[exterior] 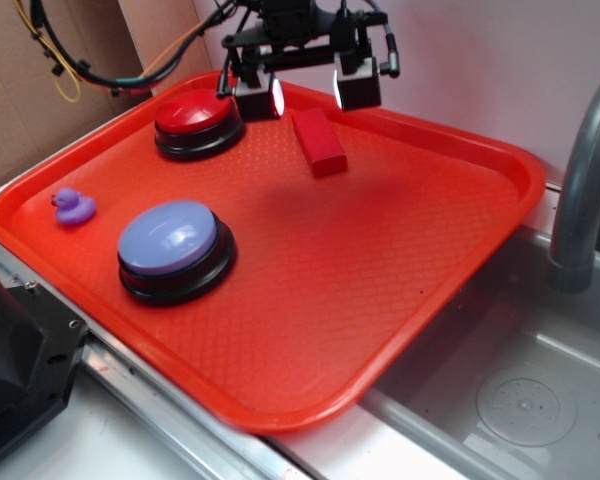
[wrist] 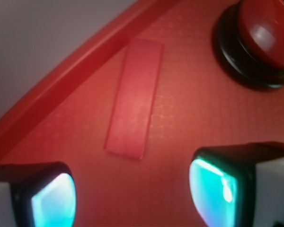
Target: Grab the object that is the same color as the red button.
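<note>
A small red block (exterior: 319, 142) lies flat on the orange-red tray (exterior: 380, 300), near the tray's far edge and a little toward its far left corner. In the wrist view the block (wrist: 134, 97) shows as a long narrow slab set at an angle to the raised rim of the tray (wrist: 61, 85), apart from that rim and touching nothing else. The gripper (exterior: 309, 92) hangs over the far edge of the surface with its jaws spread wide and empty; the block lies just ahead of the gap between the fingers, and one finger (exterior: 261, 97) is near the red button (exterior: 196, 116). From the wrist camera the two fingertips (wrist: 54, 201) appear at the bottom of the frame, well apart from each other, and the block lies ahead of them, clear of both pads. The red button, a glossy dome on a black base, stands just beside the block toward the far left corner, not touching it. A lavender-blue button (exterior: 170, 240) on a similar black base stands near the left edge, closer to the near side, and a tiny purple duck (exterior: 74, 206) sits close to the left corner. The tray rests partly over a metal sink (exterior: 520, 400), with a grey faucet (exterior: 580, 180) rising at the right.
</note>
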`<action>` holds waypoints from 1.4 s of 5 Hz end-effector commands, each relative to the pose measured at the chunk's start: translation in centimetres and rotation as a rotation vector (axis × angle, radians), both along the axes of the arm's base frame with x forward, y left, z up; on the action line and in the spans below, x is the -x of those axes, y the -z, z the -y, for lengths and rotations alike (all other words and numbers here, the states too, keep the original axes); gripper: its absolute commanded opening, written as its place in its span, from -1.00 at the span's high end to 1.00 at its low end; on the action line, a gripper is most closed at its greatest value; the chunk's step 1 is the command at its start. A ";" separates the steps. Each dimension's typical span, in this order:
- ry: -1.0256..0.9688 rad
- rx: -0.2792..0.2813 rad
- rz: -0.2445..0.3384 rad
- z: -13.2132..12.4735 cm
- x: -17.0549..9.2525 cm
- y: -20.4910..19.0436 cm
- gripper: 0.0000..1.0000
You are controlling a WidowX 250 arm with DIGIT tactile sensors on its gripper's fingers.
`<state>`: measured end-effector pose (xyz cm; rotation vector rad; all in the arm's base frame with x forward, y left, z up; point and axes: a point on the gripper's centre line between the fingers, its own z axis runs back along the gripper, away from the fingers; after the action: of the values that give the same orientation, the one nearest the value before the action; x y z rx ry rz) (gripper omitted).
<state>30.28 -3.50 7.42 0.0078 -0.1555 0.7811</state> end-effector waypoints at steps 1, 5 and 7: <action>-0.106 -0.006 -0.014 -3.5 -0.6 1.7 -1.00; -0.058 0.084 -0.091 -1.2 -0.7 6.3 0.97; 0.187 0.168 -0.012 1.8 2.4 -2.9 1.00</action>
<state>27.91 -6.33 8.88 -0.1220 -0.0238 0.6185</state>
